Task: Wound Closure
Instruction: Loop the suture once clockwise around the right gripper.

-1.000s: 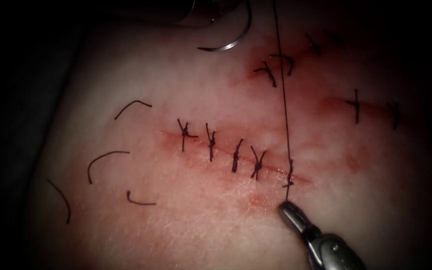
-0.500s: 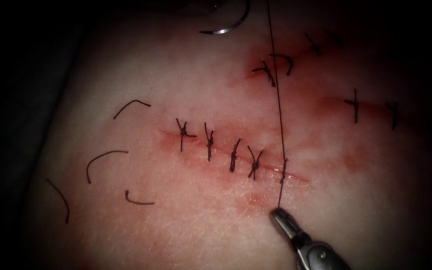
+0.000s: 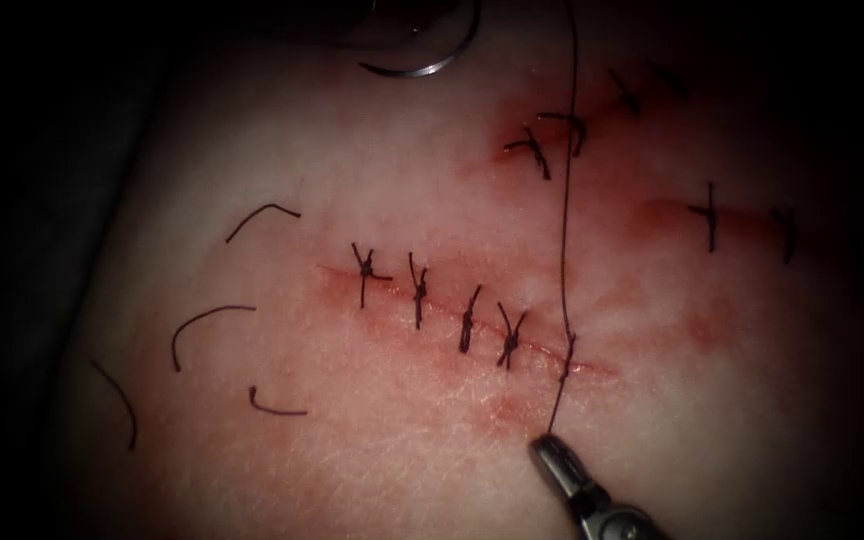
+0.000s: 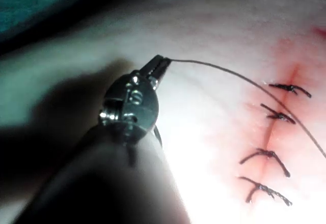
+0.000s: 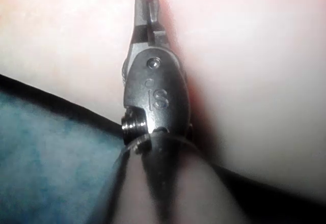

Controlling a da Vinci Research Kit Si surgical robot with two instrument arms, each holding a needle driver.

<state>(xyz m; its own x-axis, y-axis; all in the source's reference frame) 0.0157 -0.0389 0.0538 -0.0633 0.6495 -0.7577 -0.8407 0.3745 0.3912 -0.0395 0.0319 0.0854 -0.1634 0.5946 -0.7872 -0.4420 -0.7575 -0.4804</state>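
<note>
Letters "IS" stamped on the right arm's tool (image 5: 147,2) wrist body.

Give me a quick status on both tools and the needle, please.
Left tool shut on thread; right tool shut on its end near the cut's right end. Needle at top of endoscope view, out of the tissue. Nothing in the way.

Glossy metal needle (image 3: 422,62); matt dark thread (image 3: 564,220); moist, finely wrinkled tissue (image 3: 352,440); polished metal right tool (image 3: 552,464).
</note>
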